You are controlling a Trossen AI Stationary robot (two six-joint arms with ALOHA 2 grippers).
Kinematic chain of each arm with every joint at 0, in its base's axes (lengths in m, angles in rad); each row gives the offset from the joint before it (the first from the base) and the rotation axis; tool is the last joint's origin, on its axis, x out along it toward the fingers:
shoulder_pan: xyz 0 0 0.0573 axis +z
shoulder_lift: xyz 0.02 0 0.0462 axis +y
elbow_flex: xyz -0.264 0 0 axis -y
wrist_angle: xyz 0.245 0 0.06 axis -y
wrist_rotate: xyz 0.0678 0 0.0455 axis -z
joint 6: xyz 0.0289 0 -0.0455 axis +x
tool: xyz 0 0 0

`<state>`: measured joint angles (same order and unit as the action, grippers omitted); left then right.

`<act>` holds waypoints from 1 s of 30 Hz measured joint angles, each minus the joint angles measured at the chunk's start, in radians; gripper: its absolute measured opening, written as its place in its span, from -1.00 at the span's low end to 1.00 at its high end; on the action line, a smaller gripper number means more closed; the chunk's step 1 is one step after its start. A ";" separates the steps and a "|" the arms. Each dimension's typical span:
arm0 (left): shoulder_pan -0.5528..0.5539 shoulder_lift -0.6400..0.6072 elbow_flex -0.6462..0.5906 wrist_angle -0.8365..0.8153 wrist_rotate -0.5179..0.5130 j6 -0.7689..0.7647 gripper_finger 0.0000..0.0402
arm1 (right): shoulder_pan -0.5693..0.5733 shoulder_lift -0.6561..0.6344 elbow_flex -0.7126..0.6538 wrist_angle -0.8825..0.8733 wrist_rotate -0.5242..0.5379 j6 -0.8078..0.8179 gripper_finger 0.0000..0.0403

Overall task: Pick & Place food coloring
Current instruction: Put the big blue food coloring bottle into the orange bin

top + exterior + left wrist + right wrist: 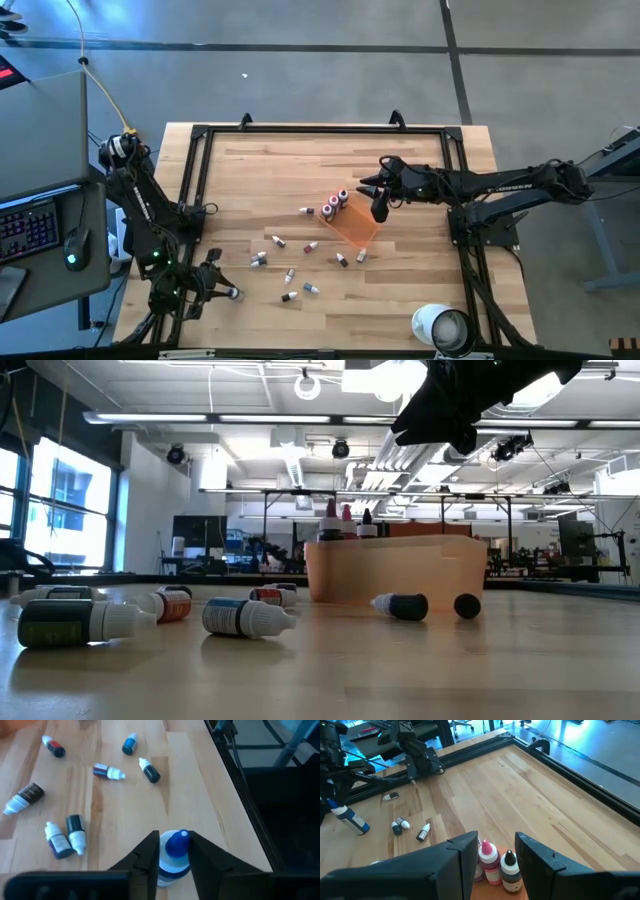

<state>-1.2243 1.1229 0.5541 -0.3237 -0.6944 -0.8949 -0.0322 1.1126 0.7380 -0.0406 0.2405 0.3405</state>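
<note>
Even bright overhead light from the ceiling fixtures [307,382] in the low view, soft short shadows on the wooden table [300,170], blue-tinted glare on the floor [580,740] in the right wrist view, nearest bottles [75,622] soft, left wrist fingers [145,860] blurred.

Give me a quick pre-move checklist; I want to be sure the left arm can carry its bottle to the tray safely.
1. Left gripper around the blue-capped bottle: ok, fingers sit on both sides.
2. Grip fully tight: cannot tell.
3. Orange tray upright with room inside: ok, three bottles stand at one end.
4. Path to the tray: not ok, loose bottles lie scattered between.
5. Right gripper away from the tray: not ok, it hangs open above the standing bottles.
</note>
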 joint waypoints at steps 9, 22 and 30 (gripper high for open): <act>0.000 0.001 -0.001 -0.005 -0.067 0.077 -0.91 | 0.000 0.000 0.000 0.000 0.000 0.000 -0.39; 0.139 -0.001 -0.002 0.046 -0.281 0.083 -0.83 | 0.000 0.000 0.000 0.001 0.017 0.032 -0.39; 0.571 -0.002 0.047 0.249 -0.015 0.430 -0.82 | 0.000 0.000 0.000 0.001 0.095 0.045 -0.39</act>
<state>-0.6533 1.1213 0.6009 -0.0748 -0.7097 -0.4653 -0.0322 1.1126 0.7383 -0.0400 0.3355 0.3852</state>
